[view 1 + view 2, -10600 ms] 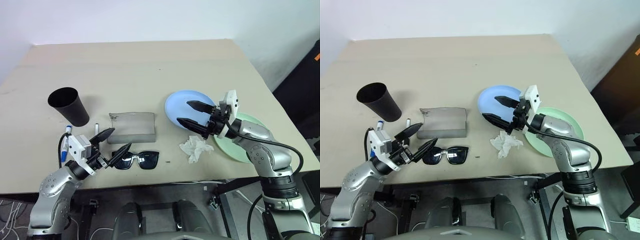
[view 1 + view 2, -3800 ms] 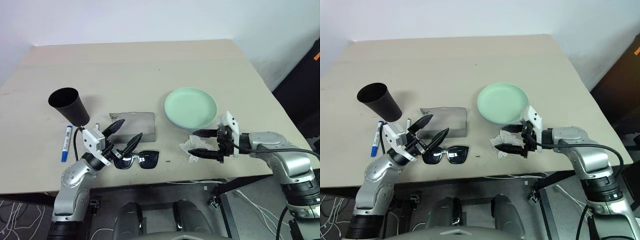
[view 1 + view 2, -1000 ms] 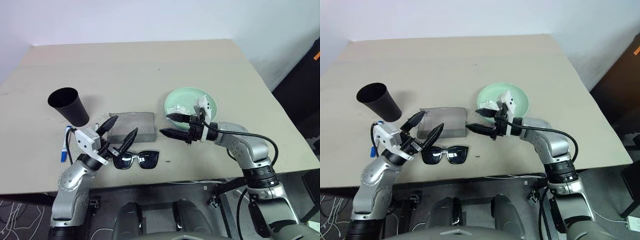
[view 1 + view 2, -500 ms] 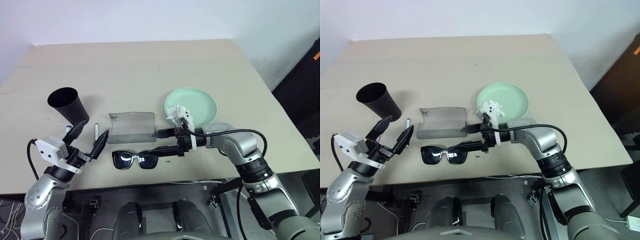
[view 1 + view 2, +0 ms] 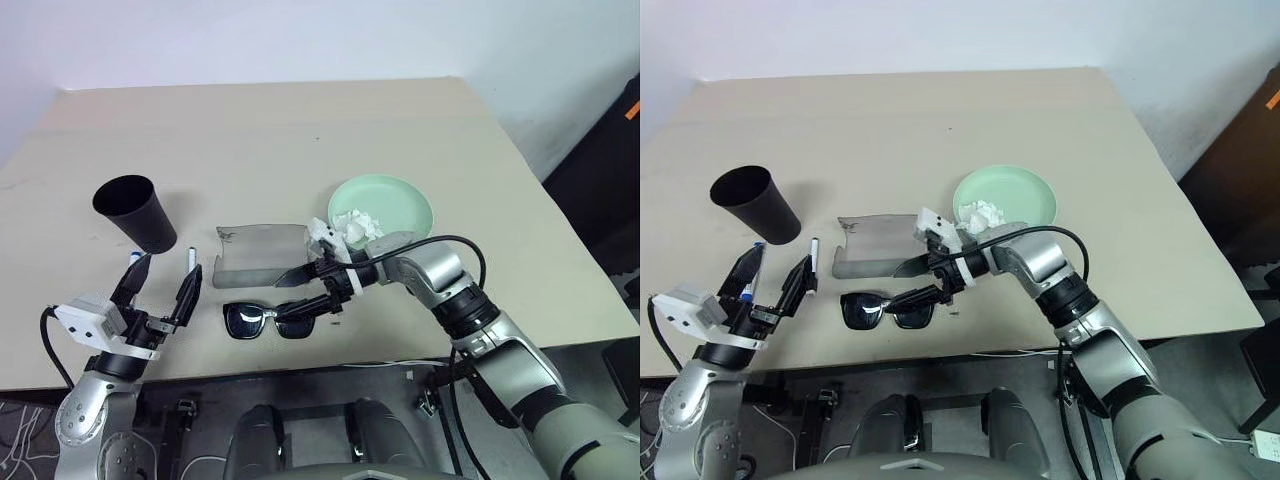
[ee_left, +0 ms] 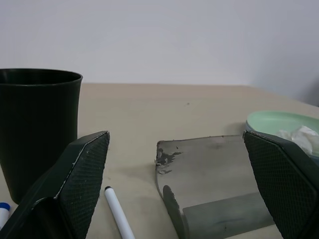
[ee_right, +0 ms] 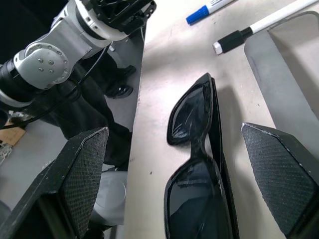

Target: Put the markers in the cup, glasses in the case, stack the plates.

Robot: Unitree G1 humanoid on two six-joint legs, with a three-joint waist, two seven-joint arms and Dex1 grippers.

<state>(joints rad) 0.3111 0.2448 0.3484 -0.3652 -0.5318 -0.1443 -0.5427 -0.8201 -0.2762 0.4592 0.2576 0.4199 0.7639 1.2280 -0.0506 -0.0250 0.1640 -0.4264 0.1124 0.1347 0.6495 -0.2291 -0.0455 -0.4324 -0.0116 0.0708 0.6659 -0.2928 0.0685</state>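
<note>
Black-framed sunglasses (image 5: 270, 320) lying folded near the table's front edge, just in front of the grey case (image 5: 262, 252), lenses facing up. Hovering right over the sunglasses' right end with the right gripper (image 5: 299, 295), fingers spread wide, one black finger toward the case and the other toward the frame, gripping nothing. Sitting open beside that, the case showing its raised lid and a scuffed inner wall. Lying left of the case, the thin black-capped marker (image 5: 191, 264) and, further left, the blue-capped marker (image 7: 207, 9). Standing behind both markers, the black cup (image 5: 134, 211). Hanging near the front-left edge close to the markers, the left gripper (image 5: 158, 289), fingers wide apart and empty. Resting right of the case, the mint green plate (image 5: 395, 200) carrying a crumpled white tissue (image 5: 356, 222)
</note>
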